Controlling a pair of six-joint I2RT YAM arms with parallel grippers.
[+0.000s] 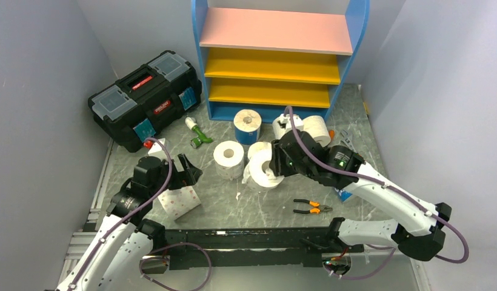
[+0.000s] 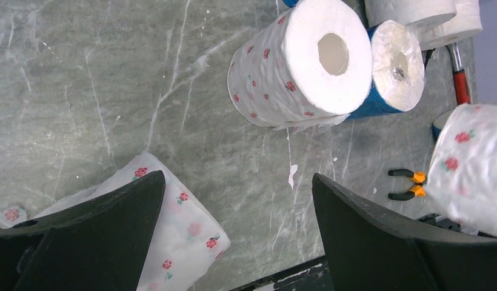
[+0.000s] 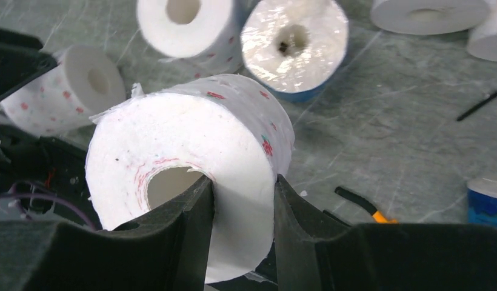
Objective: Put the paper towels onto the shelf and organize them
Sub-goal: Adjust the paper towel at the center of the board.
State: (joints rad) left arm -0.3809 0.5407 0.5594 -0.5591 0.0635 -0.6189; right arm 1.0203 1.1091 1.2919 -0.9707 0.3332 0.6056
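- Right gripper: closed, pinching one wall of a white rose-printed paper towel roll, one finger sitting inside the core, mid-way across the grey marble-patterned table.
- Left gripper: gaping wide, holding nothing, hovering over a second rose-printed roll.
- Blue-framed shelf with pink and yellow boards: standing well apart, carrying no rolls.
- Risk: the soft wall is compressing, so the roll may swing or slip in transit; the loose outer sheet may snag.
- Writing: red labels on the black plastic toolbox are showing white lettering too small to read.

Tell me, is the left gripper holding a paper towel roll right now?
No, the left gripper stands wide open over the table, and the flower-printed roll lies partly under one finger, not clamped between them.
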